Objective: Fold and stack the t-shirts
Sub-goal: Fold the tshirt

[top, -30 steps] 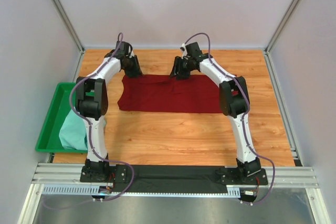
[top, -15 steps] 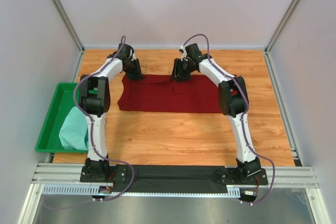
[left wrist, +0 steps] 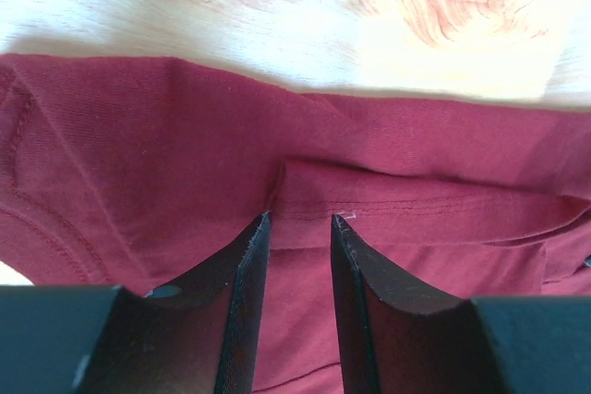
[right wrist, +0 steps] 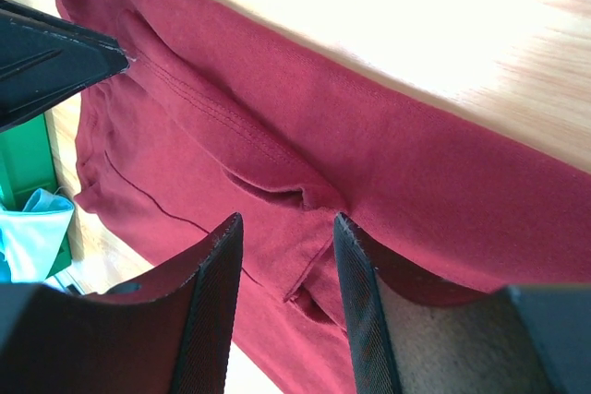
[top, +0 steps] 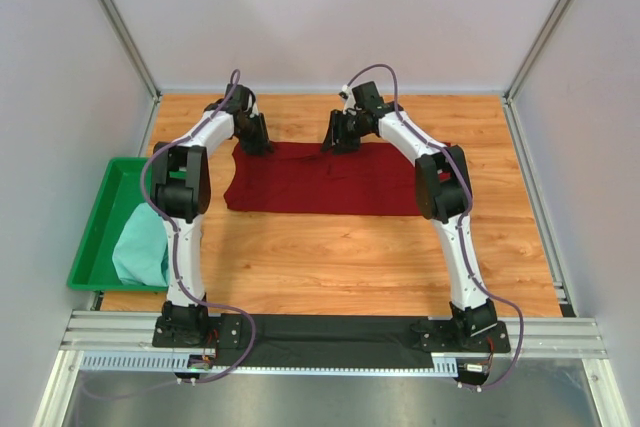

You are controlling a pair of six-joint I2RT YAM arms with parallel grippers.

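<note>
The dark red t-shirt lies flat on the wooden table as a wide folded band. My left gripper stands over its far left edge and my right gripper over the far edge near the middle. In the left wrist view the left gripper is open, its tips at a stitched hem of the red t-shirt, cloth lying flat between them. The right gripper is open too, straddling a small fold of the red t-shirt. The pale mint t-shirt lies bunched in the tray.
A bright green plastic tray sits at the table's left edge, partly over it. White walls and aluminium posts enclose the table. Bare wood stretches between the red t-shirt and the arms' bases.
The left arm's elbow has swung slightly right. Both grippers have stayed at the red t-shirt's far edge; the right jaws have narrowed a little.
</note>
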